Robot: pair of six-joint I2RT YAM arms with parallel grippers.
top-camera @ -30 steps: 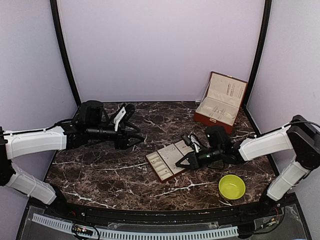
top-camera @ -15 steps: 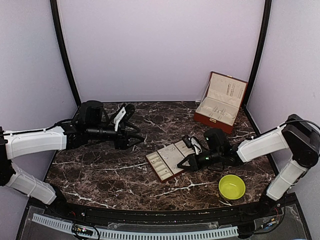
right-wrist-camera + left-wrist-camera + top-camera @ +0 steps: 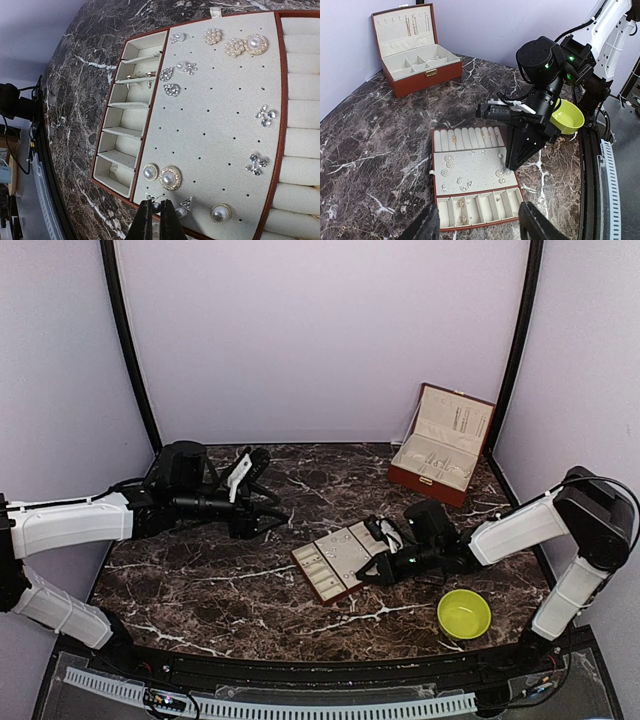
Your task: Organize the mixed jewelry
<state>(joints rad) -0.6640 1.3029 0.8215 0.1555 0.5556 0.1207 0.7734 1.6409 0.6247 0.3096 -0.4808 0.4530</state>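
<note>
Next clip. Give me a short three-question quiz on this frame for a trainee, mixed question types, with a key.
1. Fill in: the left hand, off to the left of the table, has its jaws ____.
2. True or false: the reddish-brown hinged box with cream lining has its lid shut.
3. Pick one. The tips of the shut right hand are: A inside the box; B at the edge of the flat cream-lined compartment tray, next to small silvery studs; C touching the left hand.

Key: 1 open. 2 false, the lid stands open. 3 B.

Left gripper [image 3: 479, 212] blurred, edge-cropped
</note>
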